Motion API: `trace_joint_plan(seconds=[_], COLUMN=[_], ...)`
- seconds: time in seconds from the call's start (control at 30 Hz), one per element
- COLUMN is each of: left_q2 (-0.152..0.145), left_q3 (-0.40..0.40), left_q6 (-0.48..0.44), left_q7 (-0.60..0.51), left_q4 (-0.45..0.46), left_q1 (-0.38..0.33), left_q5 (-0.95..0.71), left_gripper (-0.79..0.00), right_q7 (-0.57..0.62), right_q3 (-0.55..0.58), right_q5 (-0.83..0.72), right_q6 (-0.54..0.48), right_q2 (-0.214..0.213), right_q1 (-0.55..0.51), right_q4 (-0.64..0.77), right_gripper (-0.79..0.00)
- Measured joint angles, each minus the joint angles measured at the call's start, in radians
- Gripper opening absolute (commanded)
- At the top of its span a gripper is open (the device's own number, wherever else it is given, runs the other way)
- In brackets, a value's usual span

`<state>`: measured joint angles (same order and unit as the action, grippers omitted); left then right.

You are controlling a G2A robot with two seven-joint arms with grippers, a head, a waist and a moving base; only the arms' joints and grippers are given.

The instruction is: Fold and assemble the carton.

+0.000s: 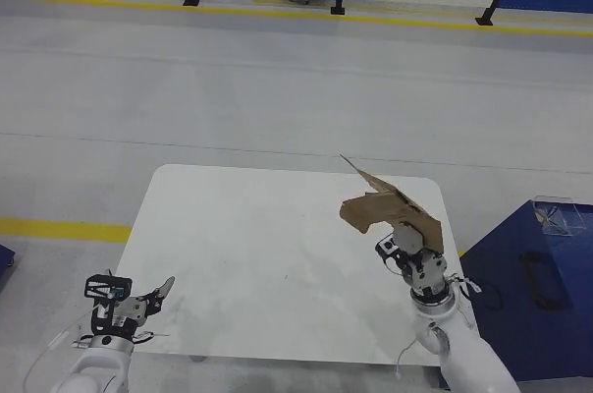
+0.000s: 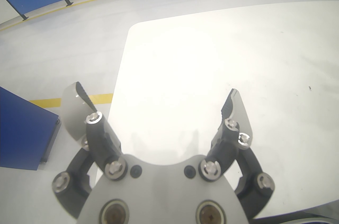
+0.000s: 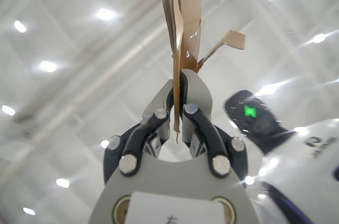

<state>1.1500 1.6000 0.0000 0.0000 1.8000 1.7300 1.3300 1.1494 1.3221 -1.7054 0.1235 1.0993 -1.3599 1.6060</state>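
A flat brown cardboard carton (image 1: pixel 390 204) is held up in the air above the right side of the white table (image 1: pixel 267 265). My right gripper (image 1: pixel 403 246) is shut on its lower edge. In the right wrist view the carton (image 3: pixel 182 23) stands edge-on between the closed fingers (image 3: pixel 197 87) of the gripper (image 3: pixel 178 82), its flaps splaying upward against the ceiling. My left gripper (image 1: pixel 157 295) stays low at the table's near left corner. Its own view shows it (image 2: pixel 156 92) open, with nothing between the fingertips (image 2: pixel 233 103), over bare tabletop (image 2: pixel 201 61).
A dark blue block (image 1: pixel 542 285) with a clear plastic holder (image 1: pixel 557 211) on it stands right of the table. Another blue block (image 2: pixel 23 129) sits by the table's left side. Grey floor with yellow lines surrounds the table.
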Motion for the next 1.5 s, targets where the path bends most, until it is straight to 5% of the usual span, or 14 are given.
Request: trace_joint_plan(seconds=[0.17, 0.57, 1.1, 1.2, 1.3, 1.5], left_q2=[0.0, 0.0, 0.003, 0.01, 0.013, 0.007], left_q3=[0.0, 0.0, -0.006, 0.002, 0.042, 0.116], left_q6=[0.0, 0.0, -0.018, -0.094, -0.146, -0.08], left_q7=[0.0, 0.0, -0.028, -0.194, -0.383, -0.761], left_q4=[0.0, 0.0, 0.0, 0.082, 0.171, 0.198], left_q1=[0.0, 0.0, 0.002, 0.005, 0.013, -0.046], left_q5=[0.0, 0.0, -0.028, -0.231, -0.629, -1.365], left_gripper=[0.0, 0.0, 0.0, 0.0, 0.0, 0.0], right_q7=[0.079, -0.045, -0.056, -0.075, -0.081, -0.053], right_q3=[0.134, 0.049, 0.048, 0.039, 0.011, -0.062], right_q5=[0.323, 0.786, 0.79, 0.831, 0.863, 0.893], right_q6=[-0.32, -0.623, -0.604, -0.586, -0.586, -0.559], right_q2=[-0.011, 0.009, 0.009, 0.011, 0.015, 0.027], right_q1=[-0.088, -0.07, -0.07, -0.063, -0.051, -0.014], right_q4=[0.142, 0.002, 0.004, -0.007, -0.04, -0.103], right_gripper=[-0.785, -0.785, -0.785, -0.785, -0.785, -0.785])
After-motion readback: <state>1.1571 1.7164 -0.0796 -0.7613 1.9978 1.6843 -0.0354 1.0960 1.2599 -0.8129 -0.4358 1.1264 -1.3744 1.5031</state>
